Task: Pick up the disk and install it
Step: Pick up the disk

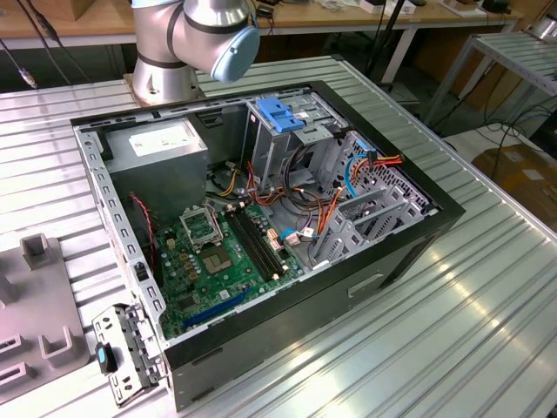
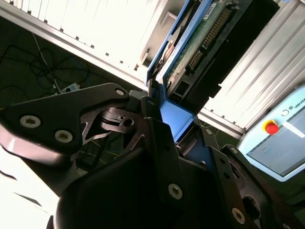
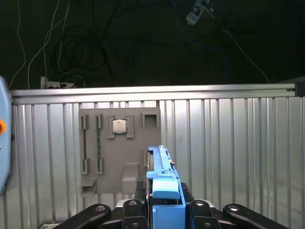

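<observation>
My gripper (image 2: 175,121) is shut on the disk (image 2: 198,45), a flat drive with a green circuit board on one face and blue plastic carrier edges. In the first wrist view the disk (image 3: 161,169) shows edge-on, standing up between the black fingers (image 3: 131,206), with my gripper (image 3: 164,202) closed around its blue end. It is held in the air above the ribbed metal table, clear of the grey fixture plate (image 3: 119,152). The open computer case (image 1: 261,218) lies on its side in the exterior view, and its metal drive cage (image 1: 291,139) carries a light-blue latch.
The arm's base (image 1: 187,43) stands behind the case. Inside the case are a grey power supply (image 1: 161,148), the green motherboard (image 1: 218,252) and loose orange and blue cables (image 1: 348,183). A small square chip (image 3: 119,126) sits on the grey plate. A pendant with a red button (image 2: 281,143) lies nearby.
</observation>
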`<state>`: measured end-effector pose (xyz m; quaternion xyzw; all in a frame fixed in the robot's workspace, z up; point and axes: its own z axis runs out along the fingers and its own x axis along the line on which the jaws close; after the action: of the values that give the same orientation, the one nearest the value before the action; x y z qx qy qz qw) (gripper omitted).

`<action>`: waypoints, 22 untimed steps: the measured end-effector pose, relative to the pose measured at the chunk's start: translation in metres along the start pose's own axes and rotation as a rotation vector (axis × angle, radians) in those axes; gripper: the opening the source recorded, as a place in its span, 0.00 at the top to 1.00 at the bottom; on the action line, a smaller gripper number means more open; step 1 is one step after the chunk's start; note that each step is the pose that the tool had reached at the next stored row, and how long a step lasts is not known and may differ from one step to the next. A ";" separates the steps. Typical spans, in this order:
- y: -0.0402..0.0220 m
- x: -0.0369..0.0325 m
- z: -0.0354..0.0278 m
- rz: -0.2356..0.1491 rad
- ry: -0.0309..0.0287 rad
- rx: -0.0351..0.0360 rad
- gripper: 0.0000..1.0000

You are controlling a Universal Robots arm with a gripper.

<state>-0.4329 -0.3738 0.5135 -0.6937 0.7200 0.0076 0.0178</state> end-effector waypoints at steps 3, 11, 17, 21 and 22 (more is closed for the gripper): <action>-0.0031 -0.0001 0.0000 0.000 0.0000 0.0000 0.63; -0.0107 -0.0004 0.0001 0.000 0.0000 -0.0001 0.63; -0.0160 -0.0006 0.0002 0.000 0.0001 -0.0001 0.63; -0.0202 -0.0007 0.0003 0.000 0.0001 -0.0001 0.63; -0.0210 -0.0008 0.0003 0.000 0.0000 -0.0001 0.63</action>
<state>-0.4119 -0.3737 0.5136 -0.6937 0.7200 0.0076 0.0177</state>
